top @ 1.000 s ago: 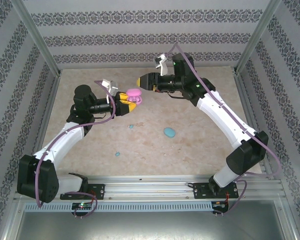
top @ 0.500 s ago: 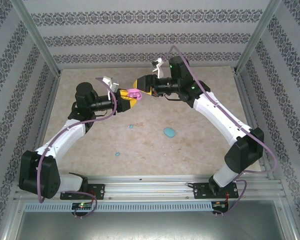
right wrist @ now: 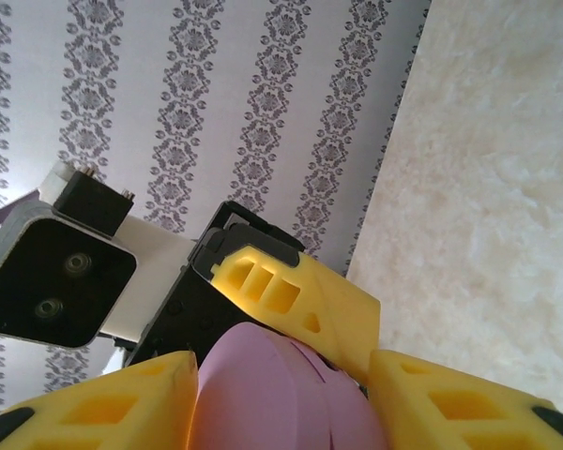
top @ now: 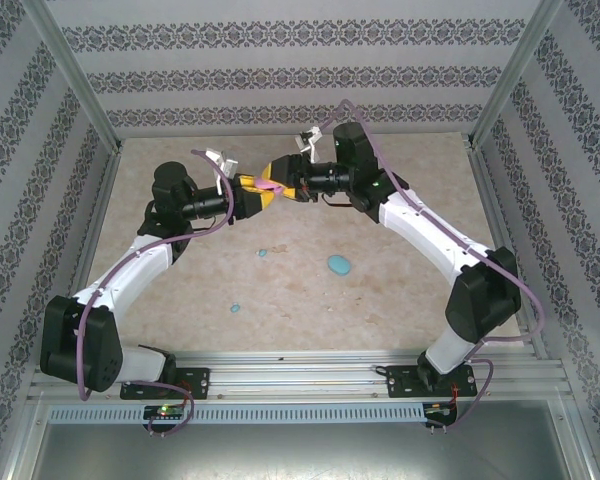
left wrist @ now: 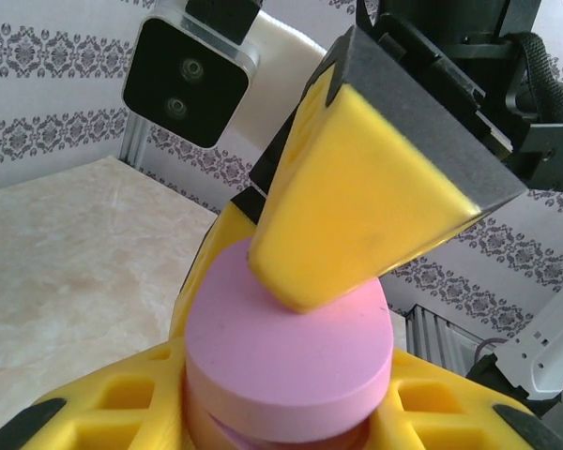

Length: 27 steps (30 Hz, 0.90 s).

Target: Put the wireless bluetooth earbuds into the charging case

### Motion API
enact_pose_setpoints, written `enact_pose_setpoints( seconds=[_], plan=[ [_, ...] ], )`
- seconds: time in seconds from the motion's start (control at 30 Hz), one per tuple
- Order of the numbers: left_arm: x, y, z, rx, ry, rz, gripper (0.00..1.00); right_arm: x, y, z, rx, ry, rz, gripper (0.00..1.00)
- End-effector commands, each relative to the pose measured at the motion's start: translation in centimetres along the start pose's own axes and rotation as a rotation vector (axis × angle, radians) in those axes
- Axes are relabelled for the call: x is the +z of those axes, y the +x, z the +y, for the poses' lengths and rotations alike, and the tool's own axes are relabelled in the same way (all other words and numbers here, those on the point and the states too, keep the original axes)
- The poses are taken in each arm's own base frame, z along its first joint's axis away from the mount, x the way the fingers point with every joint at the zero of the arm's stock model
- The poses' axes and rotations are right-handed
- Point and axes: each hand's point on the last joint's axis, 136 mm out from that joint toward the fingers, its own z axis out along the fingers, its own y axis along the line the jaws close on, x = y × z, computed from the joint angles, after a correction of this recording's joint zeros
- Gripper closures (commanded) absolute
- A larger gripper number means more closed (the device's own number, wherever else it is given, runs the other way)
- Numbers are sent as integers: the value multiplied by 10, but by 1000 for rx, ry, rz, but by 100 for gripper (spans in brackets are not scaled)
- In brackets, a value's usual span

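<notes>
My left gripper (top: 253, 196) is shut on the pink oval charging case (top: 268, 186), held in the air above the back of the table. In the left wrist view the case (left wrist: 291, 347) sits between the yellow fingers with its lid slightly ajar. My right gripper (top: 282, 178) meets it from the right, and one of its fingers (left wrist: 357, 216) presses on the lid. The right wrist view shows the case (right wrist: 263, 394) wedged between both right fingers. Two light blue earbuds (top: 262, 252) (top: 235, 308) lie on the table.
A light blue oval case (top: 338, 265) lies on the marble-patterned table (top: 400, 300) right of centre. Patterned walls and metal posts enclose the table. The left gripper's finger (right wrist: 291, 291) and wrist camera (right wrist: 56, 272) sit close in front of the right wrist.
The right gripper moved left to the pink case and closed its fingers around it. The left gripper moved the case slightly toward it. The lid now sits lower on the case.
</notes>
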Motion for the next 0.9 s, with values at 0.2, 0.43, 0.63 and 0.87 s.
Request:
enact_pose_setpoints(
  seconds=[0.2,0.43,0.63,0.87],
  plan=[
    [2,-19,-3,73,4,-31,94,8,1,15,56,-120,36,65],
    [3,-17,-8,88,28,-20,84,11,-4,15,109,-167,42,75],
    [3,-17,-12,99,51,-14,77,14,-6,13,152,-192,62,80],
    [4,-17,-13,101,58,-11,68,16,-3,9,171,-189,81,81]
  ],
)
